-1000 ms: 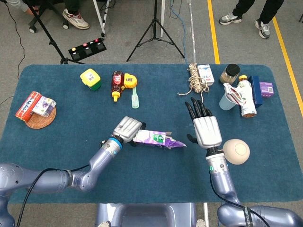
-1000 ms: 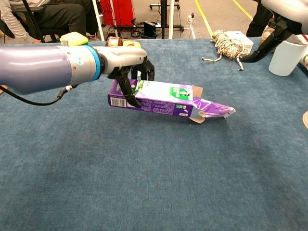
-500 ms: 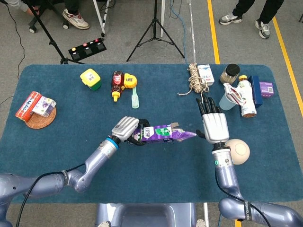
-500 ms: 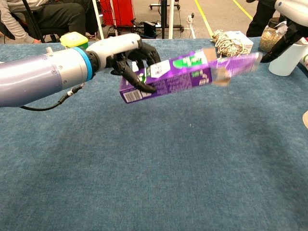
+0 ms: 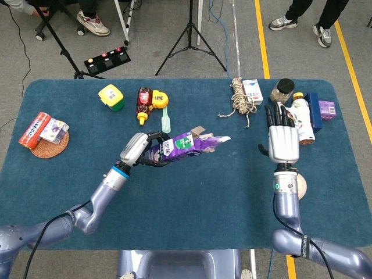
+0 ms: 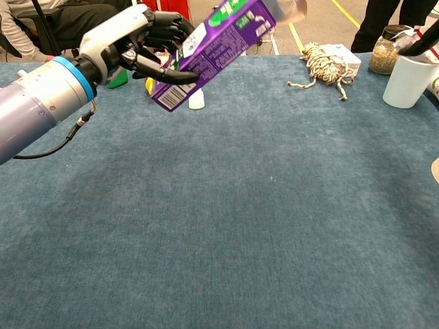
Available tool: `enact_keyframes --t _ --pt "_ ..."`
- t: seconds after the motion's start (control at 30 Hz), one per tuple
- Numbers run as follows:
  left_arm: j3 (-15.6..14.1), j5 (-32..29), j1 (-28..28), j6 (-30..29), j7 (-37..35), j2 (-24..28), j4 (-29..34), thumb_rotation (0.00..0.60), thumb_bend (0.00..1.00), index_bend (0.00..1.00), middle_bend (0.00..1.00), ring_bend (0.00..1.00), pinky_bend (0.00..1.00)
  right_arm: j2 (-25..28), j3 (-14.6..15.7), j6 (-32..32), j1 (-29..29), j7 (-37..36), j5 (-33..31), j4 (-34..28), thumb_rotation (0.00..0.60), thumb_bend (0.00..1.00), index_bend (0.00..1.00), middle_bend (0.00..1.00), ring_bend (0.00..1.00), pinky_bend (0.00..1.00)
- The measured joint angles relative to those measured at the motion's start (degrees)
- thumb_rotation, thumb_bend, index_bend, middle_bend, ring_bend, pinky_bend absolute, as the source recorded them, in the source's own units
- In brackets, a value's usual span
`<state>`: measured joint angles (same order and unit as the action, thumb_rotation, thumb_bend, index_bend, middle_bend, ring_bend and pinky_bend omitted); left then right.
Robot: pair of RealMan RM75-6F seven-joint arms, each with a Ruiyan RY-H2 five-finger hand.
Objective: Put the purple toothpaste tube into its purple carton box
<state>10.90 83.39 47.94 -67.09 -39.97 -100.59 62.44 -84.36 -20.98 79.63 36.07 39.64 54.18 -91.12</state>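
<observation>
Currently the left hand (image 5: 138, 152) grips the purple carton box (image 5: 177, 146) aloft, open end tilted upward, with the toothpaste tube (image 5: 214, 140) poking out beyond its fingers. Any downward tip could spill it. The right hand (image 5: 283, 145) hovers flat, fingers spread, empty.

Bright, even overhead light, soft shadows; chest view slightly blurred at top.

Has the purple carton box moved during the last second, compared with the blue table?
Yes. The purple carton box, held by the left hand, has risen off the blue table and now tilts open end upward, toward the coiled rope.
</observation>
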Motion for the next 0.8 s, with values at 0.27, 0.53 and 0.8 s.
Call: enact_keyframes --t 0.27,0.53,0.8 --pt "1.5 2.71 -1.67 -9.57 -7.62 -4.0 -4.85 0.6 0.26 0.59 0.54 0.46 0.71 1.3 -0.54 -0.93 -0.34 -0.69 -1.9 1.95 0.6 0.19 0.0 0.02 0.01 0.24" --pt "0.83 4.27 -1.38 -8.95 -5.38 -4.48 -7.18 0.6 0.26 0.59 0.54 0.46 0.7 2.05 -0.14 -1.65 -0.69 -2.13 -1.91 1.88 0.6 0.19 0.0 0.02 0.01 0.24" --pt "-2.87 6.42 0.32 -2.16 7.55 -1.34 -7.82 0.6 0.26 0.59 0.54 0.46 0.66 2.56 0.46 -1.88 -1.01 -2.64 -1.76 1.15 0.6 0.19 0.0 0.02 0.01 0.24"
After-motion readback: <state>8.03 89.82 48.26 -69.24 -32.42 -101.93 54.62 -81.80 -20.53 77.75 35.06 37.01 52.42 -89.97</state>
